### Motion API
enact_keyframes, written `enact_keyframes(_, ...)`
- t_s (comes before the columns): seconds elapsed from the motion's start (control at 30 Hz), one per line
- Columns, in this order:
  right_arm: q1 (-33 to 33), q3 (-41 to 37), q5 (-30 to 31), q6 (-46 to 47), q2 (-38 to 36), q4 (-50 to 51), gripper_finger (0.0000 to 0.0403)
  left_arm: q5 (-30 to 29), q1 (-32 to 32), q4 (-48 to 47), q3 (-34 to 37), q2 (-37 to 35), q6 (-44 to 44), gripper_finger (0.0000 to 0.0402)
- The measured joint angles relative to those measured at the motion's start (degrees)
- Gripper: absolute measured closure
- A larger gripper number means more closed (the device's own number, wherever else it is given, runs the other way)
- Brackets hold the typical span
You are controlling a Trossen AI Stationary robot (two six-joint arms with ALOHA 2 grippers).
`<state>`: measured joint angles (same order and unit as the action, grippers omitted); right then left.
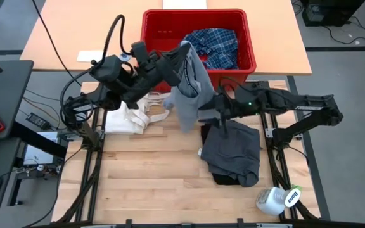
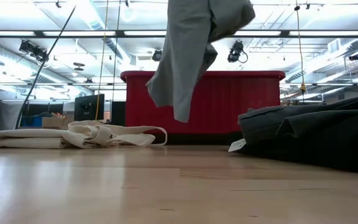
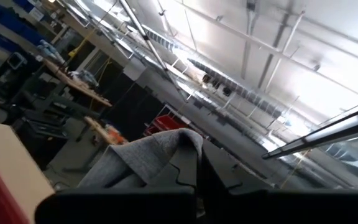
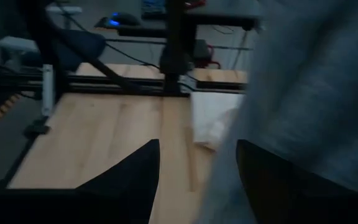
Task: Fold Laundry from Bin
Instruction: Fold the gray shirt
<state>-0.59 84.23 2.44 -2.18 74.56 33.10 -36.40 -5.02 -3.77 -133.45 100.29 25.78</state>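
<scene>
My left gripper (image 1: 184, 50) is raised in front of the red bin (image 1: 198, 12) and shut on a light grey garment (image 1: 185, 95). The garment hangs down over the table. My right gripper (image 1: 203, 117) stands open right beside the garment's lower part; in the right wrist view its hanging edge (image 4: 229, 180) shows between the fingers, and I cannot tell whether it touches them. A blue-and-white plaid shirt (image 1: 214, 44) lies in the bin. A dark grey garment (image 1: 233, 145) lies flat on the table on top of a black one (image 1: 224, 179). My left gripper pinches a bunched part of the light grey garment's top (image 3: 160, 152) between its two fingers, which slant upward. The cloth is gathered there in several layers. The garment hangs slack below the gripper, and its lowest tip (image 2: 182, 115) is clear of the table.
A cream-white cloth with strap loops (image 1: 128, 117) lies on the table's left part. A white spray bottle (image 1: 277, 199) lies at the near right corner. Bare wood shows across the near left and middle of the table.
</scene>
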Motion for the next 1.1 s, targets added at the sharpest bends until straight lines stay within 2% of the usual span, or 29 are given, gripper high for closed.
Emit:
enact_keyframes(0.13,3.7,0.0,2.3,-2.7,0.3,-1.0,0.0183,0.0,-0.1,0.3,0.0,0.0,0.0,0.0395)
enact_keyframes(0.27,9.0,0.0,12.3,-3.4,0.3,-2.3,0.0183,0.0,-0.1,0.2,0.0,0.0,0.0,0.0395)
enact_keyframes(0.3,10.3,0.0,11.7,-0.6,0.3,-2.2,0.0183,0.0,0.1,0.2,0.0,0.0,0.0,0.0395)
enact_keyframes(0.33,11.3,0.0,8.5,2.9,0.1,-2.1,0.0183,0.0,0.2,0.2,0.0,0.0,-0.1,0.0395)
enact_keyframes(0.43,11.0,0.0,-8.5,10.0,-0.8,-2.0,0.0184,0.0,0.4,0.2,0.0,0.1,-1.3,0.0395)
enact_keyframes(0.47,9.6,0.0,-11.3,11.1,-0.9,-2.1,0.0185,0.0,0.4,0.2,0.0,0.2,-1.3,0.0395)
enact_keyframes(0.5,8.1,0.0,-12.1,11.3,-0.9,-1.9,0.0186,0.0,0.4,0.2,0.0,0.2,-1.2,0.0395)
enact_keyframes(0.63,3.2,0.0,-5.4,5.5,0.2,-2.7,0.0188,0.0,0.4,2.3,0.0,0.8,-1.1,0.0395)
enact_keyframes(0.7,2.1,0.0,-4.6,2.6,1.1,-4.1,0.0188,0.0,0.4,3.2,0.0,1.1,-1.4,0.0395)
enact_keyframes(0.77,1.6,0.0,-6.7,2.1,1.9,-4.5,0.0188,0.0,0.5,3.5,0.1,1.4,-1.4,0.0395)
enact_keyframes(0.97,0.7,0.0,-17.9,2.9,1.7,-4.6,0.0190,-0.1,0.7,4.8,0.1,1.4,-4.0,0.0395)
enact_keyframes(1.1,-1.2,0.0,-18.9,3.9,1.4,-4.4,0.0191,-1.6,0.7,6.6,0.1,1.4,-6.0,0.0395)
